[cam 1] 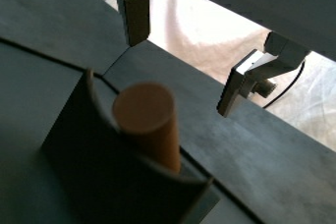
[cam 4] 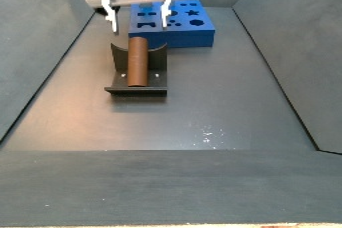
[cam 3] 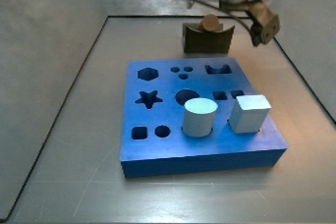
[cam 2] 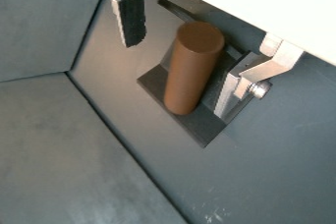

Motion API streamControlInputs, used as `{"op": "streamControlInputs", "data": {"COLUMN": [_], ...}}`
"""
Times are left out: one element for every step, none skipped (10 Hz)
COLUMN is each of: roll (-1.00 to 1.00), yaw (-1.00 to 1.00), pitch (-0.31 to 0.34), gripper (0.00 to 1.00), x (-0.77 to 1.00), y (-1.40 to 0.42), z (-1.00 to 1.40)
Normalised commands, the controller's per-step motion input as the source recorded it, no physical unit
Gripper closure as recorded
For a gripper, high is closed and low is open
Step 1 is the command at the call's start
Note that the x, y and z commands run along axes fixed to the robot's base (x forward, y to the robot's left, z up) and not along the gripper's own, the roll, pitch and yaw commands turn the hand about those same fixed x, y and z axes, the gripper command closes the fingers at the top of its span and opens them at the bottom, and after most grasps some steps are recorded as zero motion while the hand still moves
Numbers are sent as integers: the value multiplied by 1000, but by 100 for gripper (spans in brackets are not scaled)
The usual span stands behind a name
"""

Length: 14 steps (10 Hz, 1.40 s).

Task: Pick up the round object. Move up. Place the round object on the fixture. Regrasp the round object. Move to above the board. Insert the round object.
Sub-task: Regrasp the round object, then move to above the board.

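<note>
Nearest in a side view is bare grey floor, then the fixture, a small dark olive-brown block on a base plate. The slim brown wooden cylinder peg lies in its notch, long axis running away from that camera. Both wrist views show the round object seated in the fixture, one round end facing the lens.

Just beyond and above hangs the gripper, white body, flat silver fingers with dark pads spread apart, holding nothing. In a wrist view one finger is on one side of the peg and the other finger on the opposite side, both clear of the wood; the peg sits between them with gaps either side.

Judged step: regrasp, peg placed and released. To do it well:
- Keep the jaws centred across the peg so both pads meet it together, otherwise it could roll in the notch.
- Descend far enough to grip the body, not the rounded end; avoid the fixture walls.
- Close squarely, then lift straight up.

Farthest is the thick rectangular blue slab with dark cut-out holes. A side view shows this board carrying a pale grey-white cylinder and a pale cube, with the fixture behind it.
</note>
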Motion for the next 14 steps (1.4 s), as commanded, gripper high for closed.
{"op": "streamControlInputs", "data": {"roll": [113,100,107,109,109,109,100,104,103,103,0,-26,-28,-39], "yaw": [43,15,-3,-18,-28,-27,-28,-25,-21,-20,0,-15,-15,19], "pitch": [-139,-132,-115,-88,-62,-48,-16,-17,-16,-16,0,244,246,267], "gripper": [0,0,0,0,0,0,0,0,0,0,100,100,100,100], "x": [130,107,91,82,80,80,23,12,12,12,0,37,36,29], "y": [20,12,8,0,1,2,-6,-7,-7,-7,0,-154,-154,-146], "z": [-977,-790,-648,-465,-335,-247,-180,-172,-172,-172,0,1000,1000,1000]}}
